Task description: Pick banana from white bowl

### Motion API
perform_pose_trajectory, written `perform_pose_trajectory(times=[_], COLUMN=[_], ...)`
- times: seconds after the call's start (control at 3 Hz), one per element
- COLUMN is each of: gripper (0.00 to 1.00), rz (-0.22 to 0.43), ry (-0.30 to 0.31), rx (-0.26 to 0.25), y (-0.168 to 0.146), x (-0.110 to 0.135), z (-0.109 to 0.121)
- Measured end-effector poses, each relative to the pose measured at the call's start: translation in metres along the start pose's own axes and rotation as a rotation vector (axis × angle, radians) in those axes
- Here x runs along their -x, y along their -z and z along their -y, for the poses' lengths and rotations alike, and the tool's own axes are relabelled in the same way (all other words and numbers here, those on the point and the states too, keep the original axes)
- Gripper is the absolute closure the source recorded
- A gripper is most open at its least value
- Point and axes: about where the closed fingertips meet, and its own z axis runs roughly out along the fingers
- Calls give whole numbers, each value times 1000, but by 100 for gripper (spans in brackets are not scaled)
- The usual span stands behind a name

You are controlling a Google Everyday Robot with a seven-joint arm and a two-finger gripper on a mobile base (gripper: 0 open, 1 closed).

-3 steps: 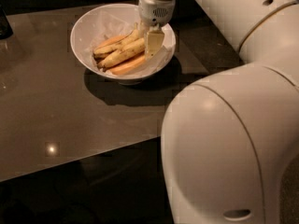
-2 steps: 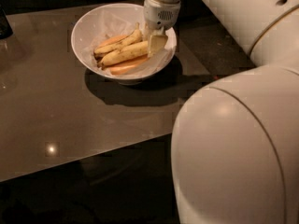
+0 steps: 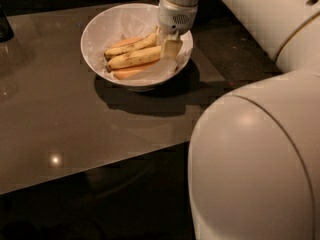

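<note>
One thinner banana (image 3: pixel 131 45) beside banana (image 3: pixel 134 58) in white bowl (image 3: pixel 94 31), gripper (image 3: pixel 169 45) at banana's end

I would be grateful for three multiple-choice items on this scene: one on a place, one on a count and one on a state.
1. Where is the gripper?
A) inside the white bowl, at its right side
B) left of the bowl
C) far from the bowl

2. How many yellow bananas lie in the bowl?
A) one
B) two
C) five

3. How is the banana placed?
A) lifted above the rim
B) hanging outside the bowl
C) lying in the bowl

Answers:
1 A: its tip sits at the bananas' right ends.
2 B: the thinner banana lies just behind the thick one.
3 C: it rests among the orange-pink pieces.
</note>
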Motion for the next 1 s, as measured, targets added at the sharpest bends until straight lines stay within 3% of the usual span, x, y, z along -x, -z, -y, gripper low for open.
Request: perform_pose_trajectory(times=[1.0], gripper=[100], rz=[41], ry=[-23], rx=[-22], y=[14], x=[8], z=[-10])
